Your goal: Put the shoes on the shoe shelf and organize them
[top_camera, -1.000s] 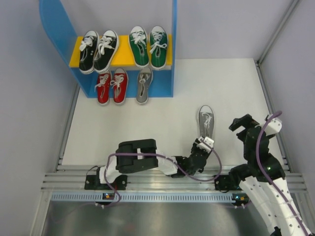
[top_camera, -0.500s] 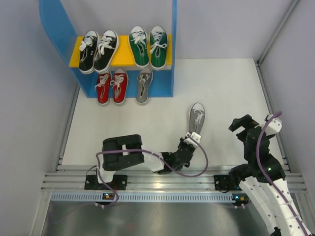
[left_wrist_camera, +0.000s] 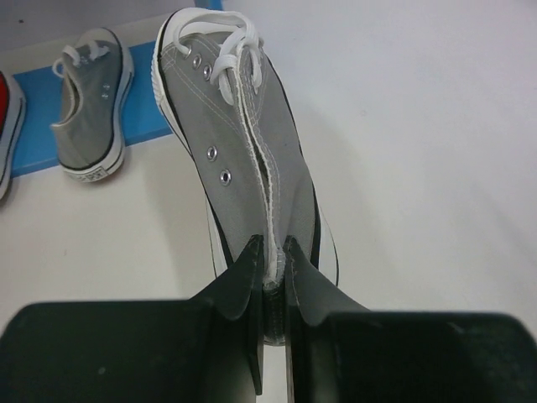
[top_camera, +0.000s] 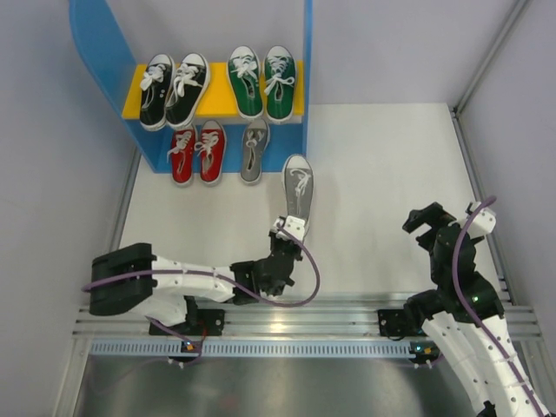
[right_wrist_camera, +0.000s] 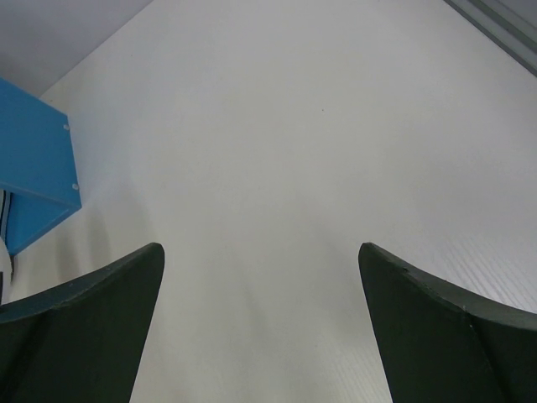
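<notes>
The blue shoe shelf [top_camera: 306, 87] stands at the back left. Its yellow upper board [top_camera: 217, 100] holds the black pair [top_camera: 174, 89] and the green pair [top_camera: 262, 81]. The bottom level holds the red pair [top_camera: 197, 152] and one grey shoe [top_camera: 254, 149], which also shows in the left wrist view [left_wrist_camera: 88, 105]. My left gripper [top_camera: 289, 228] is shut on the heel of the second grey shoe [top_camera: 298, 187], toe pointing at the shelf, just in front of its right side; it also shows in the left wrist view [left_wrist_camera: 247, 151]. My right gripper [top_camera: 427, 217] is open and empty over the table at the right.
The shelf's right side panel also shows in the right wrist view [right_wrist_camera: 33, 159] at the far left. A metal rail [top_camera: 287, 314] runs along the near edge by the arm bases. Grey walls close in the left and right sides.
My left gripper has carried the grey shoe leftward and toward the shelf, from the table's right-middle to just in front of the bottom level. The right arm has not moved.
</notes>
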Available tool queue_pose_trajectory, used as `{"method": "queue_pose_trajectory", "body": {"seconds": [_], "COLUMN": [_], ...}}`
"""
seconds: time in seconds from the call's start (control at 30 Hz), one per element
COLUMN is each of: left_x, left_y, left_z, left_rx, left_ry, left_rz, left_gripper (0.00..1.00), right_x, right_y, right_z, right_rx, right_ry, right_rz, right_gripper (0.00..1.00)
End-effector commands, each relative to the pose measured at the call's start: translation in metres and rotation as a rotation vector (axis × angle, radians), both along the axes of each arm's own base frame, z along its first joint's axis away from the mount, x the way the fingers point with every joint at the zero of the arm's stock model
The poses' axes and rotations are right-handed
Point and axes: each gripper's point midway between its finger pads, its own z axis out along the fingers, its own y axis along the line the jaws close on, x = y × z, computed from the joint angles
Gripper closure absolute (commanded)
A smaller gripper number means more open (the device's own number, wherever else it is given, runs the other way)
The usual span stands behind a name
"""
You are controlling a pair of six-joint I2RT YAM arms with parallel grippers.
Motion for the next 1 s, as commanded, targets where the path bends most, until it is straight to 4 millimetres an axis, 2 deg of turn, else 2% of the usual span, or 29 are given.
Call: {"method": "queue_pose_trajectory", "body": {"seconds": [0.0,0.07,0.13,0.2,0.3,0.33,0.53,0.63,0.67,0.73,0.77,0.8,0.83,0.87,0.9,0.97], "left_x": [0.011,0.020,0.024,0.030,0.039,0.040,0.071,0.093,0.103,0.121,0.128,0.133,0.141,0.152,0.159,0.172], "left_y": [0.035,0.049,0.055,0.064,0.065,0.059,0.059,0.056,0.057,0.057,0.053,0.050,0.047,0.049,0.044,0.044], "left_z": [0.010,0.017,0.017,0.024,0.029,0.032,0.037,0.040,0.036,0.048,0.040,0.042,0.051,0.044,0.052,0.046], "left_rx": [-0.029,-0.058,-0.045,-0.062,-0.059,-0.078,-0.032,-0.012,0.004,-0.017,-0.007,-0.015,-0.034,-0.022,-0.036,-0.034], "left_ry": [0.013,0.025,0.043,0.046,0.023,0.012,-0.034,-0.056,-0.052,-0.078,-0.064,-0.067,-0.081,-0.069,-0.083,-0.073], "left_rz": [0.096,0.131,0.125,0.137,0.087,0.039,-0.018,-0.039,-0.043,-0.034,-0.046,-0.053,-0.053,-0.040,-0.053,-0.042], "left_gripper": [1.00,1.00,1.00,1.00,1.00,1.00,1.00,1.00,1.00,1.00,1.00,1.00,1.00,1.00,1.00,1.00], "right_x": [0.001,0.001,0.001,0.001,0.001,0.002,0.002,0.002,0.002,0.003,0.003,0.003,0.004,0.004,0.004,0.005], "right_y": [0.005,0.004,0.005,0.005,0.005,0.006,0.007,0.008,0.007,0.008,0.008,0.008,0.008,0.008,0.008,0.008], "right_z": [0.013,0.013,0.013,0.013,0.013,0.012,0.011,0.010,0.010,0.011,0.011,0.010,0.010,0.010,0.010,0.010], "right_rx": [0.006,0.005,0.006,0.008,0.009,0.012,0.010,0.008,0.006,0.005,0.005,0.003,0.001,0.000,-0.005,-0.007], "right_ry": [-0.041,-0.041,-0.040,-0.040,-0.040,-0.039,-0.033,-0.029,-0.030,-0.029,-0.030,-0.026,-0.024,-0.024,-0.022,-0.020], "right_rz": [0.028,0.029,0.031,0.029,0.029,0.031,0.037,0.043,0.043,0.047,0.045,0.047,0.048,0.048,0.048,0.049], "right_gripper": [0.01,0.01,0.01,0.01,0.00,0.01,0.00,0.01,0.00,0.01,0.01,0.01,0.01,0.01,0.01,0.01]}}
